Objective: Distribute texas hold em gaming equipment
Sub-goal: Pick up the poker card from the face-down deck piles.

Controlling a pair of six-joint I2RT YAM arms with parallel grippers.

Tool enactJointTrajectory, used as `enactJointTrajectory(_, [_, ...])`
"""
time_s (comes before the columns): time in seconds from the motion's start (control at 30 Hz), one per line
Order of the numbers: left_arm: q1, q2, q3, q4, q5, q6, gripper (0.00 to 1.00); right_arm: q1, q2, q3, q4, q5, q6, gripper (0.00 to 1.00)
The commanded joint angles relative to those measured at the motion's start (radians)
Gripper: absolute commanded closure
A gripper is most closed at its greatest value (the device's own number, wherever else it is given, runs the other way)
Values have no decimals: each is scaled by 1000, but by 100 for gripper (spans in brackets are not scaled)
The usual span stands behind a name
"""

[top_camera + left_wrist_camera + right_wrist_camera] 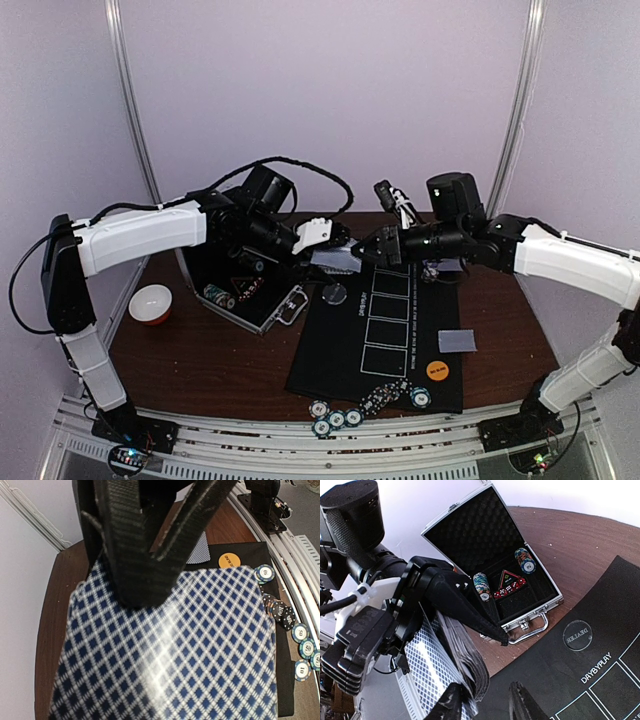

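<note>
Your left hand (333,252) clamps the card deck (445,665) above the black mat's (340,365) far edge. Your right hand (485,700) waits there, spread and empty. You're dealing, I judge: next, pinch off one card.

Soft, even light; glare streaks the playing cards (165,655), blurred close against the lens

The black mat (620,595) carries "DAYBYPLAY" in white print; the round button disc (577,635) lying on it reads "DEALER"; in the left wrist view a teal-edged poker chip (301,632) shows "50"; the lowest chip (302,670) shows "10"; the orange disc (229,560) bears dark lettering too blurred to read.
</note>
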Motion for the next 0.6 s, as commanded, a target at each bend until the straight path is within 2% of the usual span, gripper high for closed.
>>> enactJointTrajectory(0.0, [7, -32, -8, 25, 2, -1, 43, 6, -22, 45, -43, -12, -1, 68])
enactJointTrajectory(0.33, [7, -30, -9, 25, -1, -1, 43, 6, -25, 90, -122, -4, -21, 87])
enactJointTrajectory(0.5, [7, -29, -10, 24, -3, -1, 43, 6, -21, 126, -184, -1, -49, 88])
enactJointTrajectory(0.57, [8, -29, -9, 24, -2, -2, 43, 6, -18, 137, -200, -4, -56, 91])
